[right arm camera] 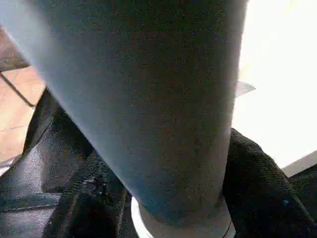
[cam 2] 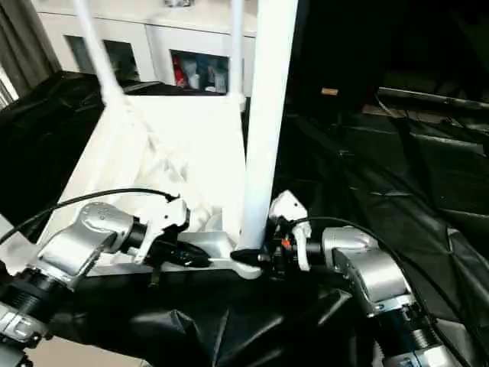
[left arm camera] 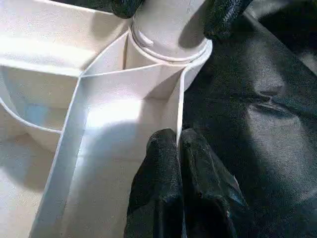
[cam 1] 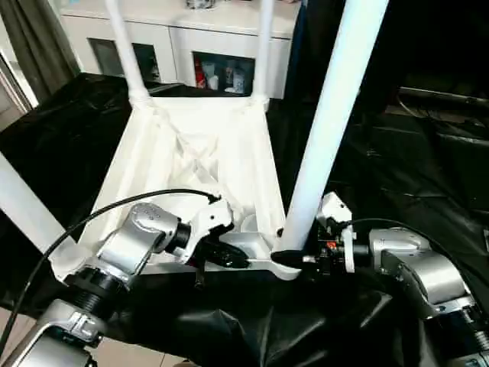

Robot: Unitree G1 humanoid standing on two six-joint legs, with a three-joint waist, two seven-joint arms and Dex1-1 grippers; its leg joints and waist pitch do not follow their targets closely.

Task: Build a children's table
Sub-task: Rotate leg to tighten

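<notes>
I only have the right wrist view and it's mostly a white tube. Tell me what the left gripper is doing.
Observer: The left gripper is pinching the thin rim wall of the table top, just beside the near right corner socket.
Operator: Confirm where my tube ends.
Observer: That leg stands in that corner socket, with the right gripper clamped around its base.
Operator: Report the other legs.
Observer: Two legs stand upright in the far corners, and a fourth rises at the near left corner.
Operator: Say what the top lies on.
Observer: It lies ribs-up on a black sheet.
</notes>
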